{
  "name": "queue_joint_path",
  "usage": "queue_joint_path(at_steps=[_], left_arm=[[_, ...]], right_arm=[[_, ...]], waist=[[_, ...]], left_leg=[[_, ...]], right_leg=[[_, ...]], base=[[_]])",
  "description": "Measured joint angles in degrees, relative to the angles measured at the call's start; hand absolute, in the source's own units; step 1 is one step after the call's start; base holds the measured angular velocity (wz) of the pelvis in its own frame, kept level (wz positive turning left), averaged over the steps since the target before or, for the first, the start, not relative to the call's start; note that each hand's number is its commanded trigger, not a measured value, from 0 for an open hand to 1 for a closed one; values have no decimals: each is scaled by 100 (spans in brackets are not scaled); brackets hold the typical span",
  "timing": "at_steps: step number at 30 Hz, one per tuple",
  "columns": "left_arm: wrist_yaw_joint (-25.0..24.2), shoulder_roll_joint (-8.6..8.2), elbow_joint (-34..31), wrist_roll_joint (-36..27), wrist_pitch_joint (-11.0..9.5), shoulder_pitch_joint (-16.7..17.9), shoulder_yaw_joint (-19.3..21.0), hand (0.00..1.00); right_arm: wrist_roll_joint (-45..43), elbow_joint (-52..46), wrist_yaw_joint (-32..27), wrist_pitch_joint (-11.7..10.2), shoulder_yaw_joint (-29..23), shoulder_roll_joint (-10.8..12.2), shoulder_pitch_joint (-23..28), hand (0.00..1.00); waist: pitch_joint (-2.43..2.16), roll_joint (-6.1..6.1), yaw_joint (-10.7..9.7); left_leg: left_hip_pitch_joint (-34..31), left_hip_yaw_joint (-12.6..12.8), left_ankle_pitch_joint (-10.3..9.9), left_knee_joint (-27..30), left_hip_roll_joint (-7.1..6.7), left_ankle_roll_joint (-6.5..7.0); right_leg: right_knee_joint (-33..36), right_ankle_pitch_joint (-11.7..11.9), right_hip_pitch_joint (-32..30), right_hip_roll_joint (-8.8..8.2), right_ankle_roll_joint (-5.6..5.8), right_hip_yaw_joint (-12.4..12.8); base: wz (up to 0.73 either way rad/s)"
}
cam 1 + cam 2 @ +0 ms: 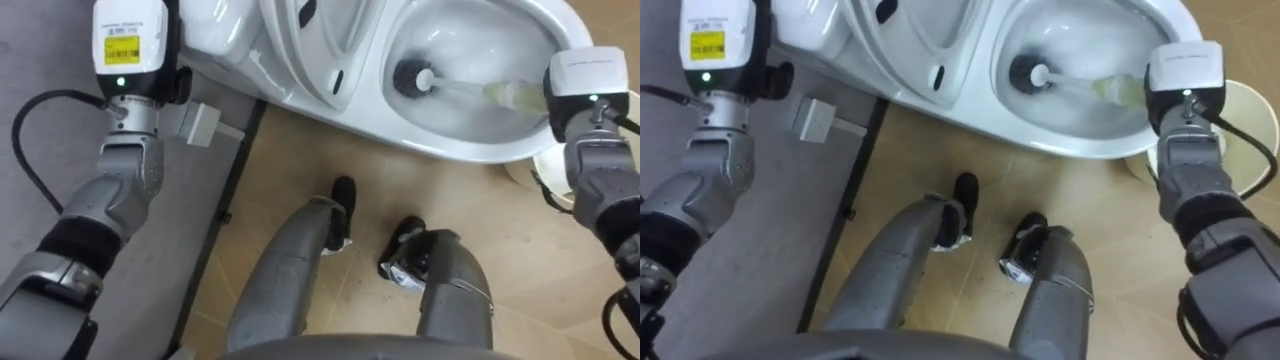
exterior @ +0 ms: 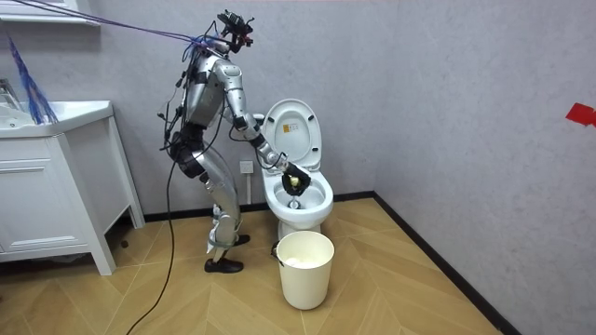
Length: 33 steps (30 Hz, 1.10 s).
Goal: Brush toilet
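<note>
Over the open toilet (image 1: 470, 150), the robot is leaning forward and reaching its right hand (image 2: 293, 176) into the bowl. That hand seems to be curling round the pale handle of the brush (image 1: 412, 78). The wrist is hiding its fingers in the eye views, so the grip is being judged from a small shape in the room view. The brush's dark head is sitting low in the bowl, toward the left, with the handle slanting up to the right rim. The left hand (image 1: 176, 84) is raised at the far left, beside the upturned lid (image 2: 291, 130); whether it is open or closed cannot be told.

From here, a hard sweep is likely to be flicking water over the rim onto the floor (image 2: 419, 288). A loose grip is risking the handle twisting or slipping. The cream bin (image 2: 304, 268) is standing just beside the toilet, near enough for a foot or elbow to knock it.

The floor is pale wood laid in a zigzag pattern. The wall (image 2: 447, 93) is grey, and a white cabinet (image 2: 47, 205) is standing at the room view's left.
</note>
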Motion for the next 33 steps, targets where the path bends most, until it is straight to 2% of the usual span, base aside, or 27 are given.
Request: queue_joint_path(at_steps=[2,4,6,8,11,13,15,16,17,19,22,27,30,33], left_arm=[[46,-4,3,-173,-6,44,-12,0],[193,-1,1,-333,-7,166,12,0],[275,6,-11,-439,-4,242,16,0],[351,52,-27,-630,-16,233,0,0],[362,73,11,-657,-44,227,-103,0],[346,119,16,-739,-45,91,-212,0],[340,137,26,-754,-56,30,-230,0],[378,186,13,-750,-88,0,-219,0],[402,193,1,-750,-98,-8,-206,0],[482,203,-68,-684,-95,-85,-99,0],[499,225,-151,-510,-23,-86,52,0],[456,219,-303,-415,177,-42,156,0],[304,208,-301,-132,253,-20,158,0],[42,210,-301,-72,270,-87,121,0]], right_arm=[[13,-247,73,108,-3,6,197,100],[17,-612,249,230,-4,2,359,100],[16,-826,324,284,-4,-18,451,100],[60,-825,353,284,-3,-17,432,100],[333,-602,364,248,71,-195,250,100],[1195,22,361,33,275,-236,-149,100],[2030,443,365,-167,265,-221,-381,100],[2492,696,364,-314,207,-184,-546,100],[2716,789,359,-375,181,-185,-618,100],[3595,1083,294,-483,-42,-166,-918,100],[4089,1347,184,-566,-481,-162,-1233,100],[4100,1469,-62,-623,-514,-189,-1424,100],[3418,1452,-78,-683,-517,-185,-1432,100],[2775,1280,-65,-649,-483,-102,-1420,100]], waist=[[-3,6,-31],[-24,36,-36],[-32,47,-68],[-32,48,-63],[-29,47,34],[-18,35,33],[8,-8,30],[54,-78,3],[62,-99,-19],[142,-257,-50],[136,-308,-190],[123,-495,-373],[119,-501,-379],[107,-481,-334]], left_leg=[[33,-11,8,-53,5,-21],[35,-11,-7,-85,96,-59],[41,3,-16,-100,119,-79],[51,7,-27,-108,140,-97],[59,84,-33,-77,169,-105],[56,126,-34,-47,175,-100],[32,160,-32,-6,167,-97],[17,164,-24,-9,138,-86],[-13,166,-11,-6,116,-79],[-114,288,22,40,73,-51],[-257,235,52,168,65,-34],[-242,276,99,193,-11,33],[-203,295,115,187,-26,65],[-106,289,97,183,-19,92]], right_leg=[[-51,2,34,31,-4,-5],[-222,61,73,145,-35,-5],[-269,66,93,181,-40,-4],[-314,70,114,211,-48,-6],[-307,72,99,217,-53,27],[-262,60,91,196,-63,24],[-166,19,48,159,-63,37],[-74,-10,-20,112,-77,71],[-10,-21,-75,74,-80,76],[232,-89,-287,-34,-91,180],[348,-90,-392,-66,-98,146],[507,-105,-438,-205,-91,157],[512,-65,-400,-222,-46,176],[483,-23,-291,-206,-24,175]], base=[[0],[-14],[-5],[-2],[-5],[2],[6],[5],[7],[2],[5],[2],[-1],[-6]])
